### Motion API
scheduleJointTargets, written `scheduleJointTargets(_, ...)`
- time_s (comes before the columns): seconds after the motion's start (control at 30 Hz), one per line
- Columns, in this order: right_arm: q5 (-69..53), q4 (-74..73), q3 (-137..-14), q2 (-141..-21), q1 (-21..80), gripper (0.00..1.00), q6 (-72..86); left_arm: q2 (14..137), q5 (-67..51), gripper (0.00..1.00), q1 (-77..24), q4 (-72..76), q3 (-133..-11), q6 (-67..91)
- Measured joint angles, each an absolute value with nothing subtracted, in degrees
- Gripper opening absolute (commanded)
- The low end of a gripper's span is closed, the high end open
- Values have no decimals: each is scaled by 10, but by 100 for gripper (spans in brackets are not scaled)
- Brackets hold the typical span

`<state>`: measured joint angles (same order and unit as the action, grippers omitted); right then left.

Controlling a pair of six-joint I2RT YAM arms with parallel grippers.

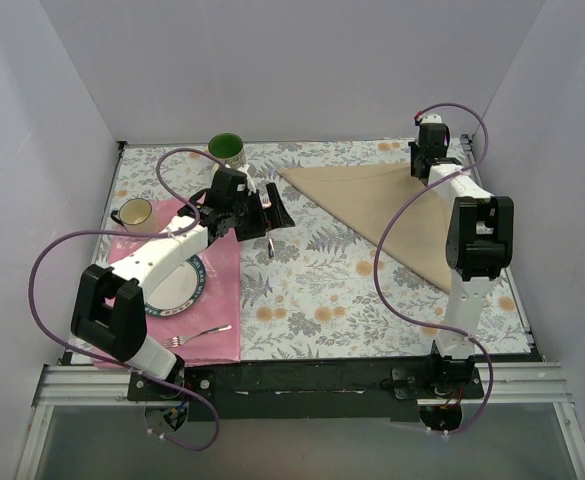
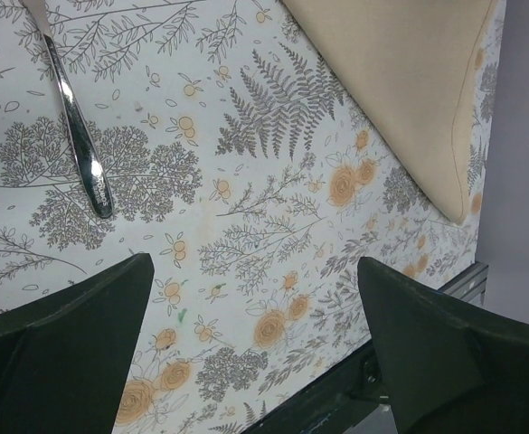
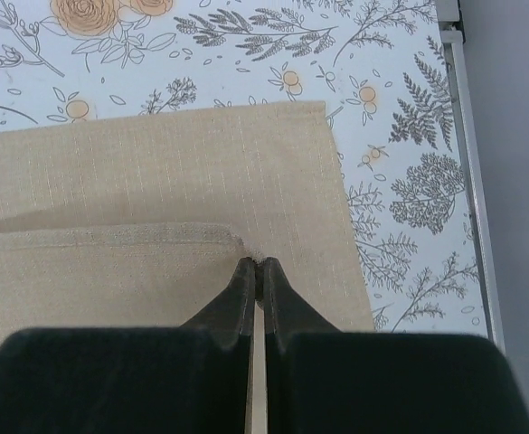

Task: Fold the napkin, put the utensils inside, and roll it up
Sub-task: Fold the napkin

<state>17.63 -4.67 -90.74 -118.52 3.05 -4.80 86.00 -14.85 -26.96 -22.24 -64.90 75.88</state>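
The tan napkin (image 1: 387,205) lies folded into a triangle at the back right of the table. My right gripper (image 1: 424,162) is at its far corner. In the right wrist view it (image 3: 257,264) is shut on the corner of the napkin's upper layer (image 3: 110,262). My left gripper (image 1: 270,208) is open and empty above the floral tablecloth. A silver utensil (image 1: 270,245) lies just near it, and its handle (image 2: 81,149) shows in the left wrist view, left of the open gripper (image 2: 255,271). The napkin's edge (image 2: 409,81) shows at the upper right there. A fork (image 1: 198,335) lies on the pink placemat.
A pink placemat (image 1: 224,300) at the left holds a white plate (image 1: 184,290). A tan cup (image 1: 135,212) stands at the left edge and a green mug (image 1: 226,150) at the back. Grey walls close three sides. The floral tablecloth (image 1: 322,290) covers the table.
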Motion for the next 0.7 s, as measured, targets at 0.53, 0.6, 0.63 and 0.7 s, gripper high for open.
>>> scheduleJointTargets(0.53,141,-63,-1047,-1284,2,1,-51,922,-174,98,-270,-225,-726,752)
scheduleJointTargets(0.6,137,-63,-1055,-1289,-6,1,-49,922,-175,98,-270,-224,-730,752)
scheduleJointTargets(0.63,135,-63,-1060,-1292,-10,1,-49,922,-175,98,-270,-224,-731,752)
scheduleJointTargets(0.7,133,-63,-1069,-1299,-15,1,-49,922,-175,98,-270,-225,-732,752)
